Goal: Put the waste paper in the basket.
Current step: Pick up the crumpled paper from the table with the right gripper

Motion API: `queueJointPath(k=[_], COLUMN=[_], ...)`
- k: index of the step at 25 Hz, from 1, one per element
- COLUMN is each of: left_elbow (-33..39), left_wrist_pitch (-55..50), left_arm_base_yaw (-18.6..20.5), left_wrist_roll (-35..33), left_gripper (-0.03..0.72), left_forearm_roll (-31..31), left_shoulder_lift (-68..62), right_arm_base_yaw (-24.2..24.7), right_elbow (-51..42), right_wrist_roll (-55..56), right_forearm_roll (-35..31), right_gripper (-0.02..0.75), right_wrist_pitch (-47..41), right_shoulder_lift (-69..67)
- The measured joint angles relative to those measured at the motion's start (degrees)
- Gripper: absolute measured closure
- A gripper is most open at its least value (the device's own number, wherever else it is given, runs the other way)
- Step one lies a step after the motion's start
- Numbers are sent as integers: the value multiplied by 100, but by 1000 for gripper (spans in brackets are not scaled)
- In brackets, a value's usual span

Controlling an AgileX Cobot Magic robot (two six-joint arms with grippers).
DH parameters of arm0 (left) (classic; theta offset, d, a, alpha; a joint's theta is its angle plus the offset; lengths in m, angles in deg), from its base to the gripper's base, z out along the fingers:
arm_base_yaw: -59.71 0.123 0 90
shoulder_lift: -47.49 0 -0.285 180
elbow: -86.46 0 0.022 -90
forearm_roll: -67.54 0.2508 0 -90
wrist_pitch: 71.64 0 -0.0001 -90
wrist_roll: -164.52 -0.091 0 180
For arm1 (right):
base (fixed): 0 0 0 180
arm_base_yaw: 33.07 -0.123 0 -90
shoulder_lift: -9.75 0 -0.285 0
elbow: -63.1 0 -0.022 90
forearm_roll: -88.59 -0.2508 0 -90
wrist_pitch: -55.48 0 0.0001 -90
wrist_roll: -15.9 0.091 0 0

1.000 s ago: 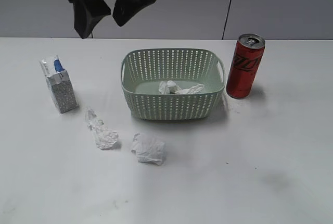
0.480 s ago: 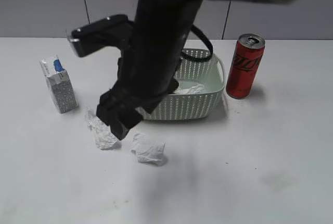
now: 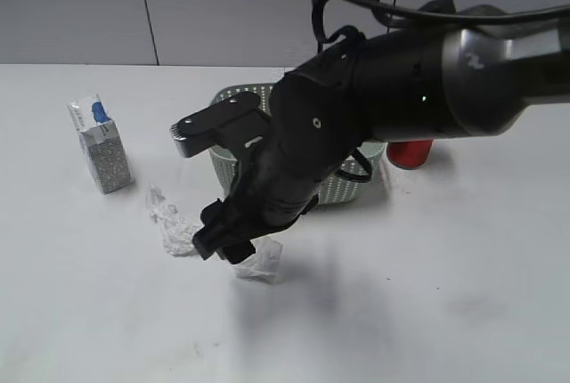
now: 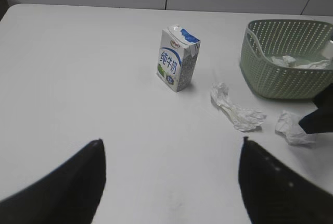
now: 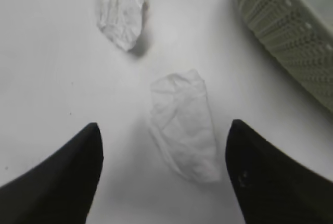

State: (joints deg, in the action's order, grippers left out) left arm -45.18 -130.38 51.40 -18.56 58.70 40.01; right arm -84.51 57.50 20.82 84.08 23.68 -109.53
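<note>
The mint-green basket stands mid-table, mostly hidden behind my right arm; it also shows in the left wrist view and the right wrist view. One waste paper wad lies inside it. A second wad lies on the table left of the basket's front. A third wad lies in front of the basket. My right gripper is open just above this third wad, which lies between its fingers. My left gripper is open and empty, off to the left.
A small white carton with a blue mark stands at the left, also in the left wrist view. A red can stands right of the basket, mostly hidden by the arm.
My right arm has swung down from high above the table's back to the front of the basket, and its open gripper now hangs over the front wad. The wads and basket have not moved.
</note>
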Motion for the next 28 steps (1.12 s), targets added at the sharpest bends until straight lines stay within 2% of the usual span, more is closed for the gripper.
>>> queueJointPath(k=[5,12,16,19,24,26,28], left_elbow=[0,0,0,0,0,0,0], left_wrist_pitch=[0,0,0,0,0,0,0], left_arm_base_yaw=[0,0,0,0,0,0,0], left_wrist_roll=[0,0,0,0,0,0,0], left_gripper=[97,97,97,97,97,97,97], left_forearm_roll=[0,0,0,0,0,0,0], left_shoulder_lift=[0,0,0,0,0,0,0], right_arm_base_yaw=[0,10,10,10,10,10,10], right_elbow=[-95,-112,-112,-112,-112,-112,-112], right_wrist_roll=[677,994,1005,1005,1005,1011,1003], right_forearm_roll=[368,582,599,599,590,563,544], right_gripper=[189,239,296,402,696,739,745], right_wrist_pitch=[593,639,648,644,389,265,152], right_shoulder_lift=[-217,-644,-676,-681,-681,-681,-681])
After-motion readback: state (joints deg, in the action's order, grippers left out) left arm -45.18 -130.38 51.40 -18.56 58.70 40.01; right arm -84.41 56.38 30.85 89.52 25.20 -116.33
